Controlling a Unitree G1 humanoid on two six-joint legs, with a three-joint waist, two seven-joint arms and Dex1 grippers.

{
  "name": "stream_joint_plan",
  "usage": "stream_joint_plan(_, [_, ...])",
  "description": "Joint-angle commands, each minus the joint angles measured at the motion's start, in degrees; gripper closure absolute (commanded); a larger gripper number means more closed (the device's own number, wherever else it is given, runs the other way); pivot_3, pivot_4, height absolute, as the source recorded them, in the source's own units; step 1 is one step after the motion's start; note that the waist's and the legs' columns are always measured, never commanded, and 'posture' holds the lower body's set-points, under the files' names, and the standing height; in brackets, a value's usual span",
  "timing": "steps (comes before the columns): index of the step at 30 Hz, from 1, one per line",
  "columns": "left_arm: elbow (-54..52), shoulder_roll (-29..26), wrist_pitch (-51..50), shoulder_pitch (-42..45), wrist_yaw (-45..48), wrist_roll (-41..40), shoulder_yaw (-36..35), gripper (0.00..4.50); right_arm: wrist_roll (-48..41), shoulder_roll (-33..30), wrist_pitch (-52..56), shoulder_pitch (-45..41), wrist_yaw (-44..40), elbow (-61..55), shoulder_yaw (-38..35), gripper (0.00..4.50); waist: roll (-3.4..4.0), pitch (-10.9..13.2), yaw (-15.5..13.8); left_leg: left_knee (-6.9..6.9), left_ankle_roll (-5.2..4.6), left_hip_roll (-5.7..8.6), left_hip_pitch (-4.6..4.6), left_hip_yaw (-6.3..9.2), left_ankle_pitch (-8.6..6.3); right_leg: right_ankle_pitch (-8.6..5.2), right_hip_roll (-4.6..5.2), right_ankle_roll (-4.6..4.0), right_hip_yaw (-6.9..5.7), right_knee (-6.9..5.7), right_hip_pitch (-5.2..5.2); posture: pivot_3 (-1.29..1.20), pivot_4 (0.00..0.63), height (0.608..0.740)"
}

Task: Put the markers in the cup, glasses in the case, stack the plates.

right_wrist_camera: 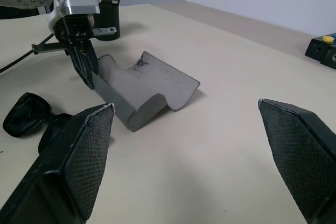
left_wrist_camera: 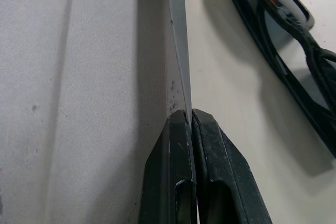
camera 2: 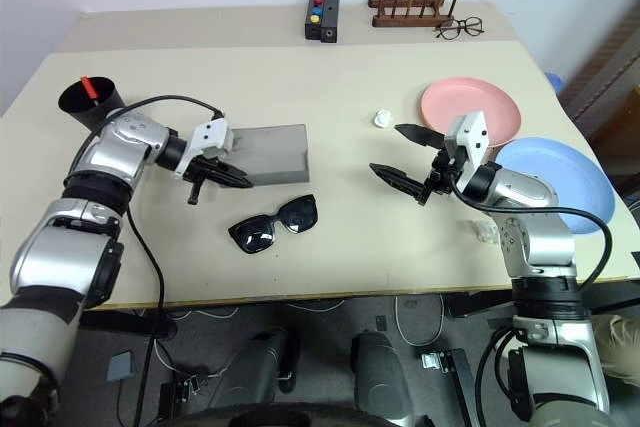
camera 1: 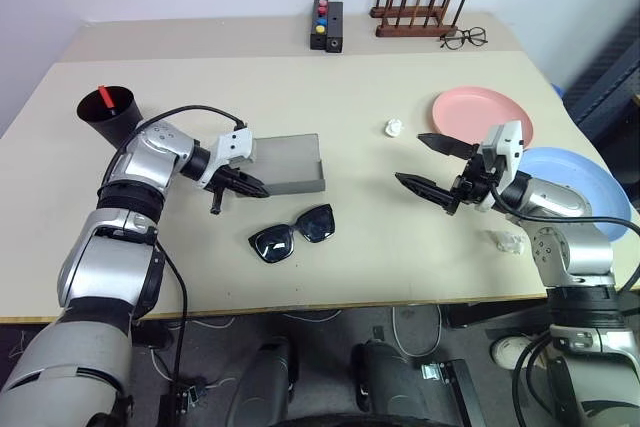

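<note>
A: Left wrist view up close: the left gripper has its fingers pressed together on the thin front wall of the grey case, and the sunglasses lie on the table just beside that wall.

B: From the head camera the case sits open in front of the left arm, sunglasses nearer the robot. The black cup stands far left with a red-capped marker in it. I can't make out the second marker.

A: Right wrist view adds the case's lid tilted back, and the cup behind the left gripper.

B: The right gripper hangs above the table, spread wide, holding nothing. Behind it the pink plate and blue plate lie side by side, unstacked.
</note>
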State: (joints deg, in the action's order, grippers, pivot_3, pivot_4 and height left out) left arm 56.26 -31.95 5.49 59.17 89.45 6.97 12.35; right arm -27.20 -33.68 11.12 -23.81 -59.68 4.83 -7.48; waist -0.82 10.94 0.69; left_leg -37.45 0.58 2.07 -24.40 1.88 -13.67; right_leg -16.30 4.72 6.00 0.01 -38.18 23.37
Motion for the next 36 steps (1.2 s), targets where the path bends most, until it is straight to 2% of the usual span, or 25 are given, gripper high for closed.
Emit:
stream_joint_plan(1, [-1.7, -0.7, -0.1, -0.5, 0.5, 0.1, 0.8, 4.47, -0.5, 0.2, -1.3, -1.3, -0.5, -0.6, -0.6, 0.0, 0.0, 0.0, 0.0, 0.0, 0.0, 0.0, 0.0, 0.0, 0.0, 0.0, 0.0, 0.0, 0.0, 0.0, 0.0, 0.0, 0.15, 0.74])
stream_joint_plan(4, [-1.6, -1.1, 0.1, -0.5, 0.2, 0.4, 1.0, 3.67, -0.5, 0.1, -1.4, -1.2, -0.7, -0.5, -0.6, 0.0, 0.0, 0.0, 0.1, 0.0, 0.0, 0.0, 0.0, 0.0, 0.0, 0.0, 0.0, 0.0, 0.0, 0.0, 0.0, 0.0, 0.15, 0.74])
stream_joint_plan(9, [-3.0, -1.5, 2.5, -1.0, -2.7, -0.6, -0.4, 1.28, -0.4, 0.1, -1.5, -1.2, -0.8, -0.2, -0.6, 0.0, 0.0, 0.0, 0.0, -0.01, 0.0, 0.0, 0.0, 0.0, 0.0, 0.0, 0.0, 0.0, 0.0, 0.0, 0.0, 0.0, 0.15, 0.74])
stream_joint_plan(13, [-6.2, -3.5, 2.1, -2.6, -0.9, -3.1, -2.0, 1.28, -0.2, 0.4, -1.9, -2.0, -0.7, 0.6, -0.3, 0.0, 0.0, 0.0, 0.1, -0.01, 0.0, -0.01, 0.0, 0.0, 0.0, 0.0, 0.0, 0.0, 0.0, -0.01, 0.0, 0.0, 0.15, 0.74])
stream_joint_plan(17, [-14.2, -5.6, -1.5, -4.4, 0.7, -8.0, -4.9, 1.28, -0.1, 0.4, -2.4, -3.2, -1.1, 2.1, 0.0, 0.0, 0.01, 0.0, 0.2, 0.0, 0.0, -0.04, 0.0, 0.01, 0.0, 0.0, -0.01, 0.0, 0.0, -0.01, 0.03, 0.0, 0.15, 0.74])
stream_joint_plan(20, [-23.1, -7.6, -7.8, -6.5, 1.8, -11.4, -6.2, 1.28, 0.2, 0.4, -3.0, -3.9, -1.4, 3.0, 0.1, 0.0, 0.01, 0.0, 0.1, -0.03, 0.0, -0.04, 0.0, 0.01, 0.0, 0.0, -0.01, 0.0, 0.01, -0.01, 0.0, 0.0, 0.15, 0.74])
stream_joint_plan(23, [-35.9, -9.4, -21.1, -10.3, 0.6, -16.2, -7.5, 1.28, 0.2, 0.0, -3.1, -4.0, -1.7, 3.5, -0.1, 0.0, 0.02, 0.0, 0.1, -0.04, -0.01, -0.04, 0.0, 0.02, -0.01, 0.0, 0.0, 0.0, 0.01, -0.01, -0.02, 0.0, 0.15, 0.74])
stream_joint_plan(25, [-48.5, -11.7, -32.6, -15.4, -2.5, -17.7, -7.4, 1.28, 0.2, -0.5, -3.2, -3.5, -1.9, 3.4, -0.5, 0.0, 0.02, 0.0, 0.2, -0.05, -0.02, -0.04, 0.0, 0.03, -0.01, 0.0, 0.0, 0.0, 0.02, -0.01, -0.03, 0.0, 0.15, 0.74])
stream_joint_plan(28, [-61.5, -14.4, -42.2, -21.7, -5.6, -19.9, -7.1, 1.28, 0.1, -0.9, -2.9, -2.7, -1.7, 3.0, -0.9, 0.0, 0.04, 0.0, 0.3, 0.0, -0.02, -0.06, 0.02, 0.03, -0.01, 0.0, -0.01, 0.0, 0.08, -0.01, -0.01, 0.0, 0.15, 0.74])
stream_joint_plan(32, [-65.4, -14.9, -55.1, -22.8, -6.8, -25.2, -5.2, 1.28, -0.1, -1.0, -2.5, -1.2, -1.1, 1.8, -1.1, 0.0, 0.04, 0.0, -0.1, -0.05, -0.02, -0.08, 0.03, 0.05, -0.01, -0.01, -0.04, -0.01, 0.07, -0.02, -0.05, 0.0, 0.15, 0.74])
stream_joint_plan(36, [-64.8, -13.4, -60.8, -21.5, -10.3, -26.9, -2.9, 1.28, -0.4, -1.0, -2.0, 0.0, -0.3, 0.3, -1.2, 0.0, 0.05, 0.0, -0.1, -0.13, -0.05, -0.06, 0.11, 0.06, -0.03, -0.01, -0.04, -0.01, 0.07, -0.01, -0.21, 0.0, 0.15, 0.74])
